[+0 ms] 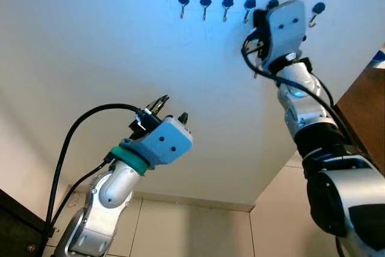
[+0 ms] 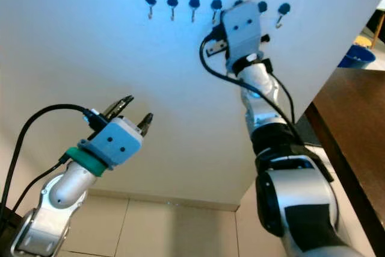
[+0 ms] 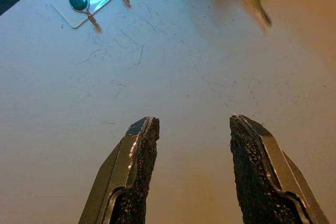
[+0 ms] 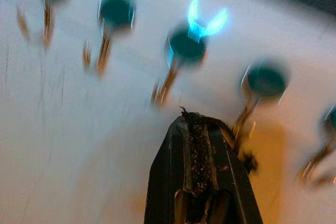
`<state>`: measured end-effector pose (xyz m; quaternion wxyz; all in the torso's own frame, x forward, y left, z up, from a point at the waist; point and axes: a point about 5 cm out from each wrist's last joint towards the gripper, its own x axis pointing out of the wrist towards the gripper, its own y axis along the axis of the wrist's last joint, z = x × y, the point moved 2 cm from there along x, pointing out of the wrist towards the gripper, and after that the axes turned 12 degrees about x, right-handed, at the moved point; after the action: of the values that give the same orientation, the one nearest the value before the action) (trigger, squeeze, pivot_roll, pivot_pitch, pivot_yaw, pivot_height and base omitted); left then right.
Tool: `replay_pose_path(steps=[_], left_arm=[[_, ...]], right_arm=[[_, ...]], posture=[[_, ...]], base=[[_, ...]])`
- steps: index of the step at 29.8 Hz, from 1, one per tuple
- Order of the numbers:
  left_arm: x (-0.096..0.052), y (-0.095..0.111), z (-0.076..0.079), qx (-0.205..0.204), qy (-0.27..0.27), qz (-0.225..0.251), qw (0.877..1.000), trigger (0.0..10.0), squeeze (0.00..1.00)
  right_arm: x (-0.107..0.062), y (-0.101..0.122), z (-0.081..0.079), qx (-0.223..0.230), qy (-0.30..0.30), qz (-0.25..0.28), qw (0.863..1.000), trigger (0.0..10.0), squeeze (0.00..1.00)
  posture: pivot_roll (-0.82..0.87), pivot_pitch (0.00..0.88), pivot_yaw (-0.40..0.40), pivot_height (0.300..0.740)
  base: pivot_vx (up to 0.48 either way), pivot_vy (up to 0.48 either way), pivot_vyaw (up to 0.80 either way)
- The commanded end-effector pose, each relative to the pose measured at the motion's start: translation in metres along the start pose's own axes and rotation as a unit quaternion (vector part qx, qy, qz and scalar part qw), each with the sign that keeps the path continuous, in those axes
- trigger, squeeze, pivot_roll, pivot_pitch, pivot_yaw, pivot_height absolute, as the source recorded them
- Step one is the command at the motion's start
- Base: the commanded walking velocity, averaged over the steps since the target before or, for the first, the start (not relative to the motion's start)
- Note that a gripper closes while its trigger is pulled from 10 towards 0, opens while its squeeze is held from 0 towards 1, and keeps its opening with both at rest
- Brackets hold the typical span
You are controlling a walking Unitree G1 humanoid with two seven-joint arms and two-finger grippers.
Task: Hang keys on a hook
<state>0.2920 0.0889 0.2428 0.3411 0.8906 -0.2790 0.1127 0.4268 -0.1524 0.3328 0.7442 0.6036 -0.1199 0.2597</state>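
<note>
Keys point(image 1: 255, 71): barely visible, a small dark bit below the right gripper point(image 4: 202, 121), against the wall point(image 1: 90, 46). Right wrist view: fingers pressed together, something thin pinched between the tips; I judge it the key ring. Gripper sits just under the hook rail point(image 1: 249, 1), near one hook point(image 4: 251, 106). Left gripper point(image 3: 191, 129) hangs apart, fingers spread, empty.

Risk: the wrist view is blurred. The ring could miss the hook tip, or slip from so thin a pinch and drop.
</note>
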Motion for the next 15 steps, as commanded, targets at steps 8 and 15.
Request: replay_pose_path(steps=[8,15], left_arm=[[-0.003,-0.001,0.002,0.001,-0.009,-0.005,1.000,10.0,0.00],[-0.003,-0.001,0.003,0.000,-0.011,-0.004,1.000,10.0,0.00]], right_arm=[[-0.011,-0.020,0.000,0.007,-0.009,-0.031,0.999,10.0,0.00],[-0.017,-0.023,-0.004,0.030,-0.013,-0.010,0.999,10.0,0.00]], posture=[[0.13,0.102,0.058,0.740],[0.12,0.110,0.061,0.740]], base=[[0.000,0.000,0.00],[0.000,0.000,0.00]])
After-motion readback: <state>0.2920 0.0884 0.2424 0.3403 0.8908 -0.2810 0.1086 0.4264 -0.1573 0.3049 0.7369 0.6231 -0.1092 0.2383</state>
